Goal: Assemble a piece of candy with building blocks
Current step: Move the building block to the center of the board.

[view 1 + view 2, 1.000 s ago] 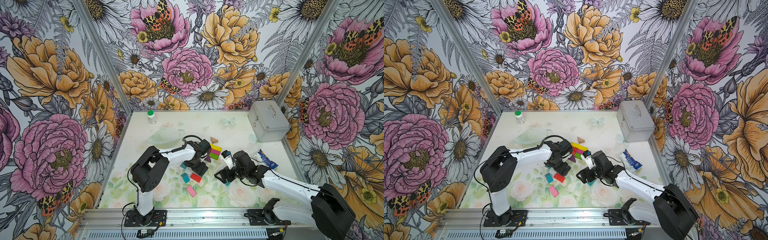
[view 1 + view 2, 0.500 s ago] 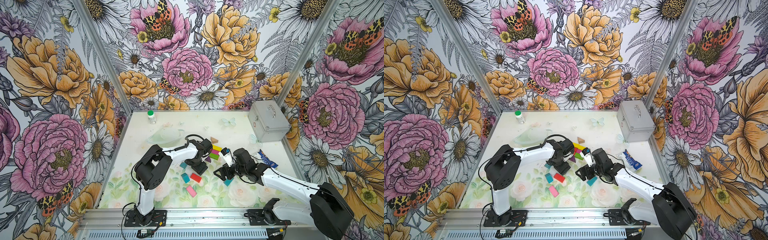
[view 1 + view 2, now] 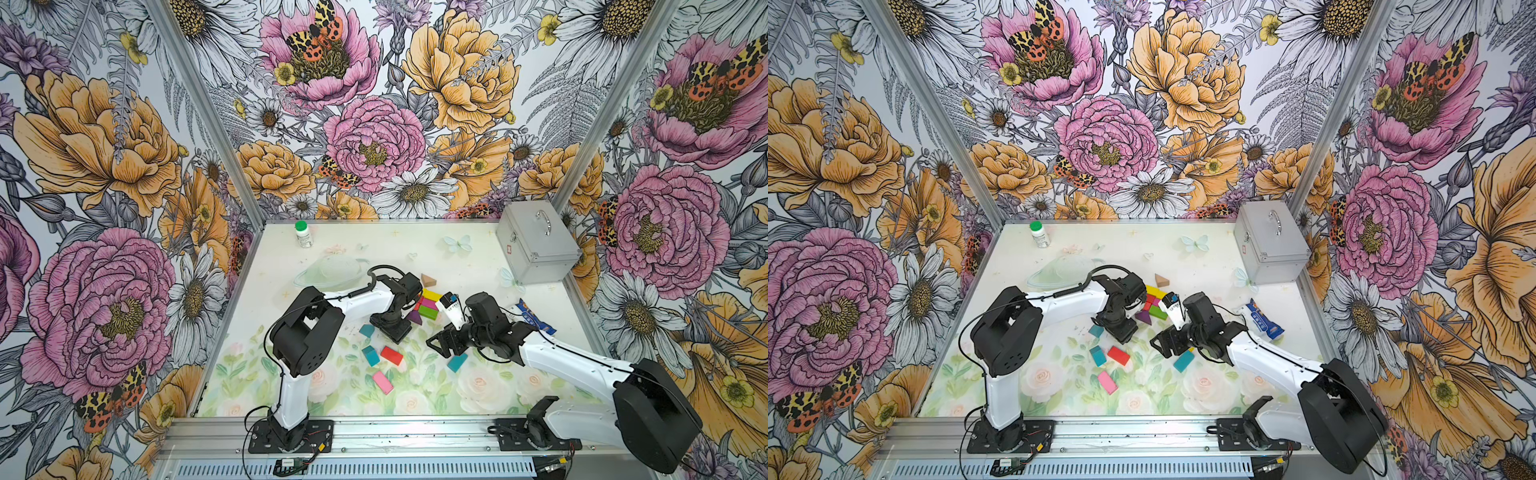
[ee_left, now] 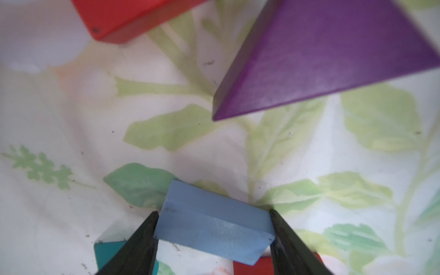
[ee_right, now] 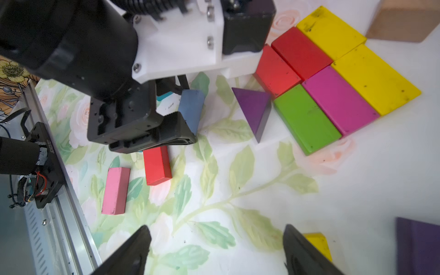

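Left arm (image 3: 353,300) reached forward, wrist bent down, centre of both top views. Left end effector (image 4: 213,212) clamped blue block (image 4: 214,228), near purple triangle (image 4: 321,54). Right end effector (image 5: 216,227) gaped, empty.

Small red sign, cross-like, on front wall of silver metal case (image 3: 512,251), well beyond the right gripper (image 3: 436,347); too small to be sure. Label on white bottle with green cap (image 3: 304,236), far past the left gripper (image 3: 395,332): print illegible. Blue-and-white snack packet (image 3: 534,321), near right gripper: lettering unreadable
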Motion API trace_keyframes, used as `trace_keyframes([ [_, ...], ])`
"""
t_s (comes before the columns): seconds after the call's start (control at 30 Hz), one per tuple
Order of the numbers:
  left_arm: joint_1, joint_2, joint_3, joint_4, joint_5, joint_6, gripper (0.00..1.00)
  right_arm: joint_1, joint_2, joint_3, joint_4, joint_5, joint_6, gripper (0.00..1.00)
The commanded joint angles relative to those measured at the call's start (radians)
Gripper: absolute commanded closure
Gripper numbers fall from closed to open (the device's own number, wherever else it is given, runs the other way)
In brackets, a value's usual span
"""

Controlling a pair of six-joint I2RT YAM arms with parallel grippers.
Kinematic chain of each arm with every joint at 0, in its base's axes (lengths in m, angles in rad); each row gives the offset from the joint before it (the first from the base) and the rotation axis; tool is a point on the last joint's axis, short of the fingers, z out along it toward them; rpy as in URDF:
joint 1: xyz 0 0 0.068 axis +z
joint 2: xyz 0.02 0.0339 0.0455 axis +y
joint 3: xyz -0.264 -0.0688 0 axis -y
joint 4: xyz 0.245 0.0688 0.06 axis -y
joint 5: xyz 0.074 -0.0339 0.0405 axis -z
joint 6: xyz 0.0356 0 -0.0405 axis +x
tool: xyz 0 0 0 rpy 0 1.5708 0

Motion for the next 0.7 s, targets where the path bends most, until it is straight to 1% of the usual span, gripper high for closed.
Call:
trace_keyframes([
  [0.0,0.05,0.045,0.02,0.017,-0.033,-0.042,0.49,-0.005,0.009,0.051,0.014,-0.012,-0.018,0.12],
  [0.07,0.085,0.045,0.041,0.025,-0.028,-0.082,0.49,-0.005,0.01,0.071,0.015,-0.011,-0.016,0.13],
  [0.2,0.193,0.058,0.091,0.069,0.029,-0.174,0.49,-0.005,0.022,0.118,0.013,-0.014,-0.014,0.13],
  [0.27,0.234,0.077,0.133,0.078,0.038,-0.207,0.49,-0.005,0.033,0.139,0.013,-0.016,-0.018,0.12],
  [0.5,0.329,0.186,0.3,0.08,0.031,-0.259,0.49,-0.005,0.075,0.185,0.014,-0.007,-0.04,0.13],
  [0.67,0.34,0.242,0.38,0.073,0.006,-0.271,0.48,-0.005,0.1,0.214,0.013,-0.009,-0.058,0.13],
])
